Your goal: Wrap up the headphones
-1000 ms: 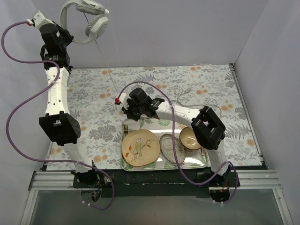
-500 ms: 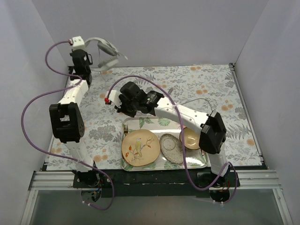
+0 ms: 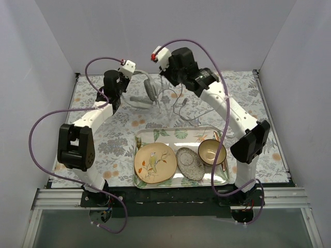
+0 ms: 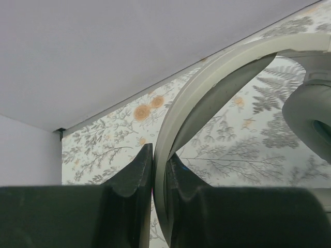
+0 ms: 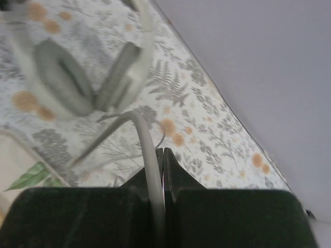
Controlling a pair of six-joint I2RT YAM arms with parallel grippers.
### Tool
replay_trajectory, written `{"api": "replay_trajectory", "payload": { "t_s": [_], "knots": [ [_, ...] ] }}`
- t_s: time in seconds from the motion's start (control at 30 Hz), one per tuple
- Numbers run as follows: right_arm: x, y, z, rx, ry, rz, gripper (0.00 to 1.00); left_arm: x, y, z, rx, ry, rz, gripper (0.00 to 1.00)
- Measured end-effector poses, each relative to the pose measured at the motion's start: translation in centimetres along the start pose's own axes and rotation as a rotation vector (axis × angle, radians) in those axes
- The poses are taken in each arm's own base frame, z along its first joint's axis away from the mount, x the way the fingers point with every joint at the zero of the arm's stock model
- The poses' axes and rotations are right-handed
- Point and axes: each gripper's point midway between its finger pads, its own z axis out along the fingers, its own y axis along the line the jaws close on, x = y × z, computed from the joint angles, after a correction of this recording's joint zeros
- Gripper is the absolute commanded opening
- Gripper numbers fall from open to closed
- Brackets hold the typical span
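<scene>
The light grey headphones [image 3: 147,92] hang low over the far middle of the floral table. My left gripper [image 4: 160,157] is shut on their arched headband [image 4: 207,72]; one ear cup [image 4: 310,116] shows at the right of the left wrist view. My right gripper [image 5: 161,155] is shut on the thin grey cable [image 5: 147,150], raised above the table to the right of the headphones; both ear cups [image 5: 59,82] show blurred in the right wrist view. In the top view the cable [image 3: 178,101] loops loosely from the headphones down to the table. The right gripper's fingers are hidden there under the wrist [image 3: 178,64].
A floral tray [image 3: 178,135] at the near middle holds a yellow bird plate [image 3: 154,163], a speckled grey oval dish [image 3: 189,163], a gold bowl [image 3: 212,151] and cutlery. White walls close the back and sides.
My left arm has lowered the headphones from high at the back left toward the table's far middle. My right arm rose from near the tray to the back with the cable.
</scene>
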Motion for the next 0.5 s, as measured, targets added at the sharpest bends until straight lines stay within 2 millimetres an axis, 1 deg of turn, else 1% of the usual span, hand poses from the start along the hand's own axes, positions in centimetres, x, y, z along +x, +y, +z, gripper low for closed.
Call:
{"api": "replay_trajectory", "payload": {
  "t_s": [0.07, 0.13, 0.2, 0.27, 0.33, 0.37, 0.43, 0.5],
  "knots": [
    [1.1, -3.2, -0.2, 0.06, 0.013, 0.037, 0.01, -1.5, -0.5, -1.3, 0.046, -0.021, 0.008, 0.0],
    [2.4, -6.1, -0.4, 0.107, 0.029, 0.082, 0.01, -2.9, -1.8, -2.7, 0.114, -0.04, 0.014, 0.0],
    [3.6, -8.2, -0.7, 0.142, 0.044, 0.112, 0.01, -4.1, -3.8, -3.9, 0.189, -0.054, 0.014, 0.0],
    [4.2, -9.6, -0.9, 0.166, 0.049, 0.126, 0.01, -4.3, -5.8, -4.8, 0.262, -0.036, -0.01, 0.0],
    [4.1, -9.9, -1.0, 0.172, 0.043, 0.128, 0.01, -4.2, -7.6, -5.2, 0.332, 0.007, -0.052, 0.0],
    [4.0, -9.8, -1.0, 0.168, 0.035, 0.127, 0.01, -4.2, -8.2, -5.2, 0.358, 0.03, -0.078, 0.0],
    [4.0, -9.2, -1.2, 0.153, 0.018, 0.123, 0.01, -4.6, -8.3, -5.0, 0.391, 0.064, -0.151, 0.0],
    [4.6, -8.3, -1.9, 0.13, 0.018, 0.121, 0.01, -5.4, -7.3, -4.4, 0.394, 0.076, -0.225, 0.0]
  ]
}}
